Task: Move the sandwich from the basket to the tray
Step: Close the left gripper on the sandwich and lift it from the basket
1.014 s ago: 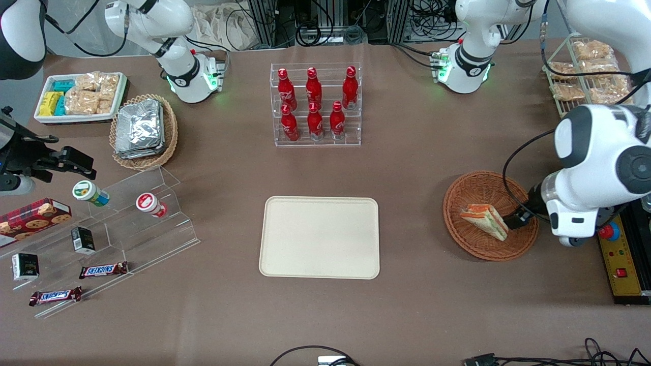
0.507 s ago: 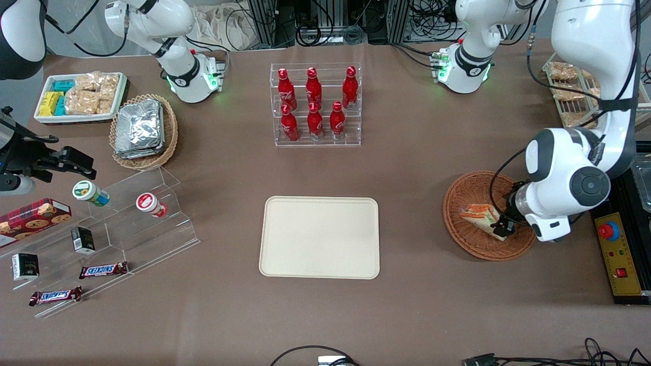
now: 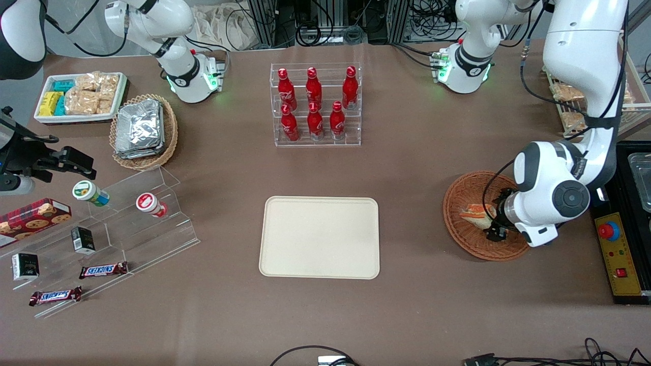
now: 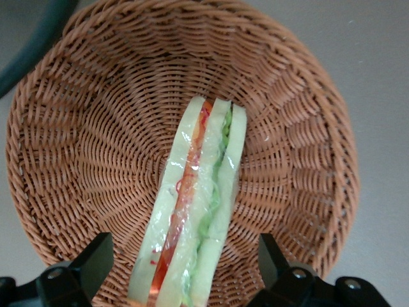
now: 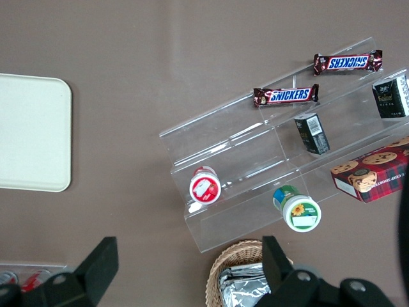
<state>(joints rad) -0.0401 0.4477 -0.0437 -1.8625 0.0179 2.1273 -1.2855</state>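
Observation:
The sandwich (image 4: 198, 211) is a clear-wrapped wedge of white bread with red and green filling. It lies in the round reddish-brown wicker basket (image 4: 96, 128), which stands toward the working arm's end of the table. My left gripper (image 4: 184, 256) is open and hangs over the basket, with one finger on each side of the sandwich and a gap at both. In the front view the gripper (image 3: 496, 231) hides part of the sandwich (image 3: 474, 211) in the basket (image 3: 460, 239). The cream tray (image 3: 319, 237) lies empty at the table's middle.
A clear rack of red bottles (image 3: 316, 104) stands farther from the front camera than the tray. A clear stepped shelf with snacks (image 3: 101, 239), a tan basket of foil packs (image 3: 144, 129) and a white bin (image 3: 79, 96) lie toward the parked arm's end. A yellow control box (image 3: 618, 254) lies beside the basket.
The left arm has lowered toward the basket. Its gripper has moved down over the sandwich and now covers part of it in the front view. The sandwich has not moved.

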